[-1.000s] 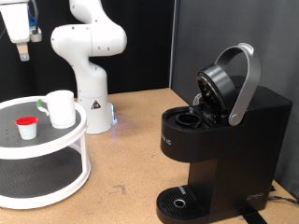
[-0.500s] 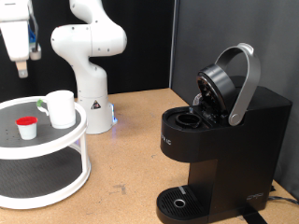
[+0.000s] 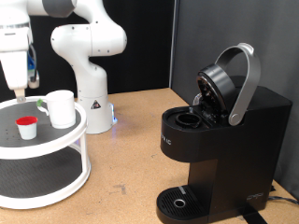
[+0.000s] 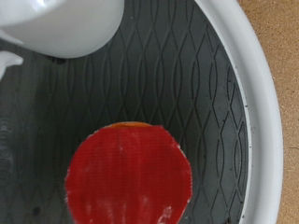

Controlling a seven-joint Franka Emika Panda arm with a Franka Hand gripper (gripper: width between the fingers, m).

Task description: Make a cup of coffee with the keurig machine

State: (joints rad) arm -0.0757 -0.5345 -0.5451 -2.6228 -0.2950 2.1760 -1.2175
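Note:
The keurig machine (image 3: 220,140) stands at the exterior view's right with its silver-handled lid (image 3: 238,79) raised and the pod chamber open. The cup (image 3: 61,108), a white mug, stands on the top shelf of a round white two-tier tray (image 3: 56,154) at the exterior view's left; it also shows in the wrist view (image 4: 61,23). A small white pod with a red top (image 3: 27,129) sits beside it. My gripper (image 3: 20,91) hangs above the tray, over the pod. The wrist view looks straight down on the pod's red top (image 4: 128,177). No fingers show there; nothing is held.
The white arm's base (image 3: 89,89) stands behind the tray. The tray's white rim (image 4: 257,103) curves round the dark patterned shelf. Bare wooden tabletop (image 3: 131,154) lies between tray and machine. The circular drip tray (image 3: 177,201) holds nothing.
My gripper has come down from the exterior view's top left corner towards the tray and now hangs just above the pod. Cup, pod and machine have not moved.

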